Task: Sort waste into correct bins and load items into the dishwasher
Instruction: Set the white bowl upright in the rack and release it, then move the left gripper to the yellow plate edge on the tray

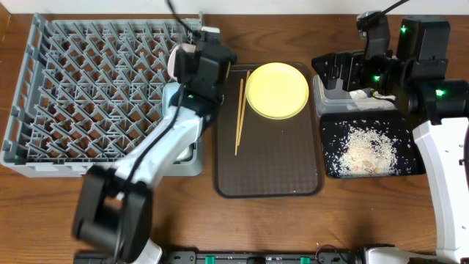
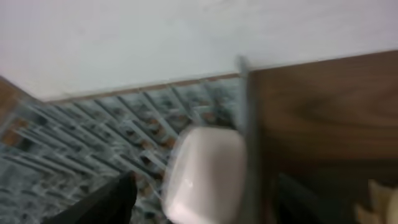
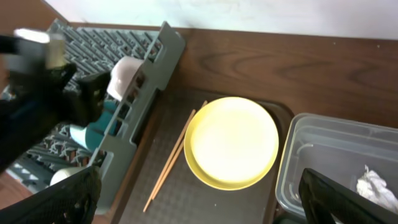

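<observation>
The grey dish rack (image 1: 88,88) fills the left. My left gripper (image 1: 183,59) is at its far right edge, part open above a small white cup (image 1: 174,64); in the blurred left wrist view the cup (image 2: 205,174) sits beyond the fingers (image 2: 202,199). The yellow plate (image 1: 277,89) and chopsticks (image 1: 240,117) lie on the brown tray. My right gripper (image 1: 338,73) is open and empty above the clear tub (image 1: 322,99), which holds a white tissue (image 1: 363,94). Rice scraps (image 1: 366,147) lie in the black tray (image 1: 410,165). The wrapper is out of view.
The brown serving tray (image 1: 267,169) sits between the rack and the bins. The right wrist view shows a light blue bowl (image 3: 87,134) and a white bowl (image 3: 62,177) in the rack's near corner, beside the rack wall (image 3: 155,56).
</observation>
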